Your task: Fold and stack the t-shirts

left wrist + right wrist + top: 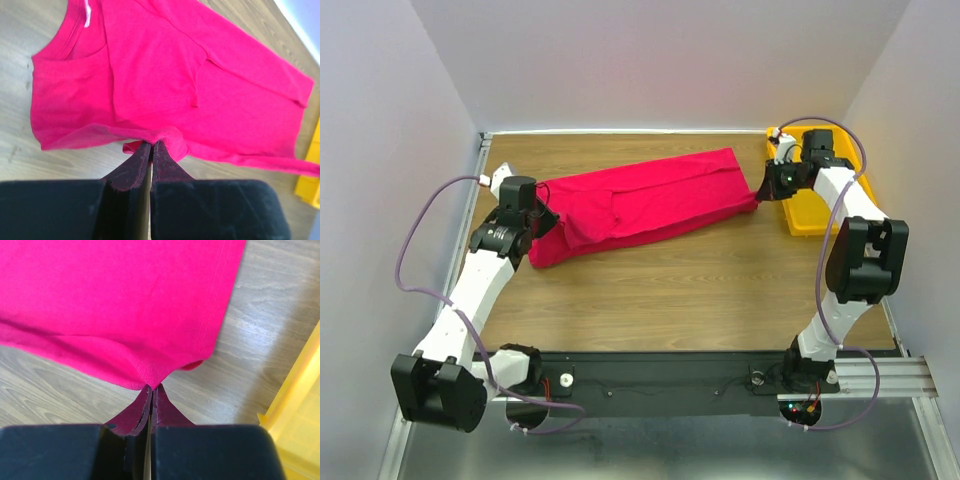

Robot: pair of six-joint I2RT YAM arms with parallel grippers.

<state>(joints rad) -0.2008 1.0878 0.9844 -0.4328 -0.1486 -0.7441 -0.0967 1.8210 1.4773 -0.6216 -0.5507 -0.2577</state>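
The tabletop (pixel 700 290) is pale wood-grain board, matte and flat. Across its far half a crimson-pink t-shirt (pixel 650 200) lies as a long slanted band, folded lengthwise, running from near the left edge toward the far right corner. The cloth is soft, plain knit, with a ribbed collar and a white neck label at the left end and a stitched hem at the right end. A sleeve flap lies folded over the body.

A yellow plastic tray (pixel 810 215), rectangular and smooth, sits at the right edge by the far corner, just beside the hem end.

The left pincer (pixel 151 145) is pressed together on a puckered edge of the collar end. The right pincer (pixel 151 387) is clamped on the hem corner, its fabric bunched at the tips.
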